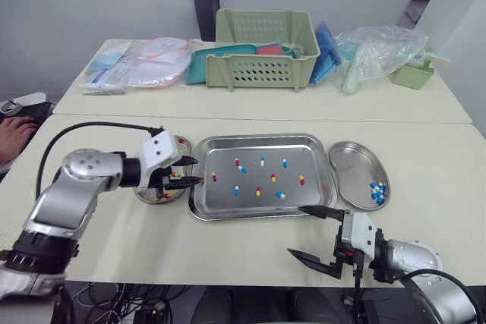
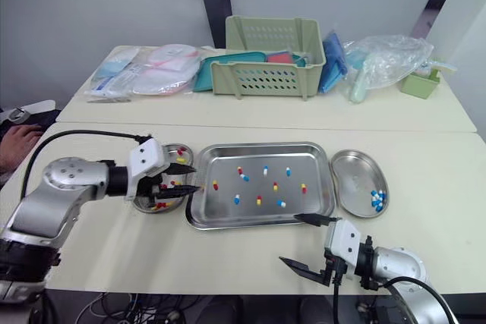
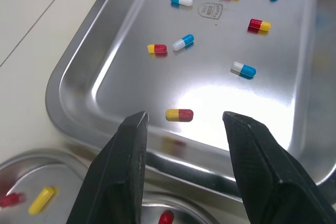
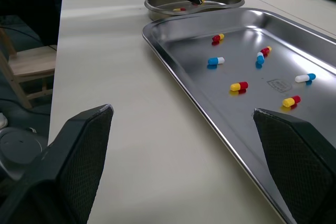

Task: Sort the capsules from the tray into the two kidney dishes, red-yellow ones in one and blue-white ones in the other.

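Nearest, at lower right of the frame, the right gripper (image 1: 300,231) is held spread wide and empty beside the tray's (image 1: 258,139) near edge. At centre left, the left gripper (image 1: 196,171) is parted and empty over the tray's left rim. A red-yellow pick seems to be under way. The nearest red-yellow capsule (image 1: 213,177), just inside the tray's left rim, should be straddled and pinched.

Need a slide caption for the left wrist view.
Open left gripper hovers at the edge of the tray, lined up on a red-yellow capsule.
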